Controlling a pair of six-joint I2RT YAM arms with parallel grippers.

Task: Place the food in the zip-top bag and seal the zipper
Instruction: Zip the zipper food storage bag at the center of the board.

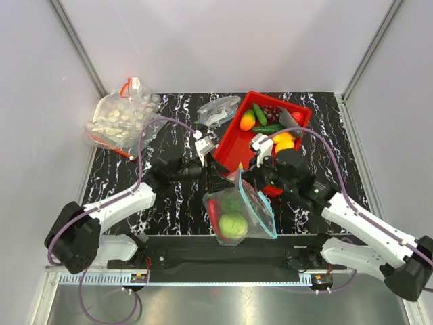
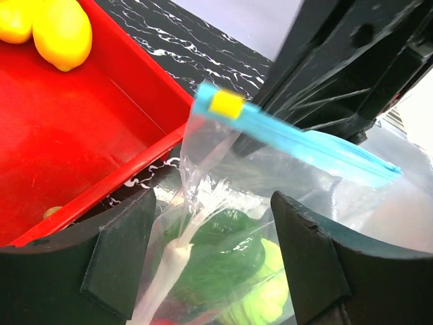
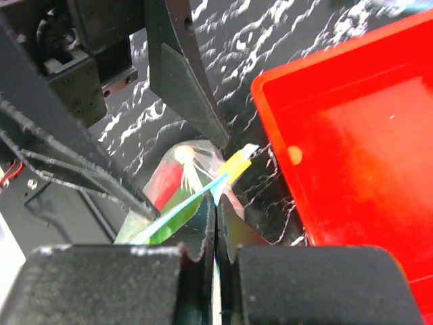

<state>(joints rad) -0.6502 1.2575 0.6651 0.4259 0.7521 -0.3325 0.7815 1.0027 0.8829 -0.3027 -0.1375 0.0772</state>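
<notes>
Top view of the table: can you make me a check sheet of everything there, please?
Surface: black marbled table.
Job's things: zip-top bag holds red chilli, green bell pepper, lime-green fruit; zipper has a yellow slider.
Clutter: red tray of toy produce; bag of white round pieces; crumpled clear bag.
Claws: left claw open around the bag; right claw shut on the zipper.
Cables: purple cables loop over both arms.
Surroundings: pale walls.
</notes>
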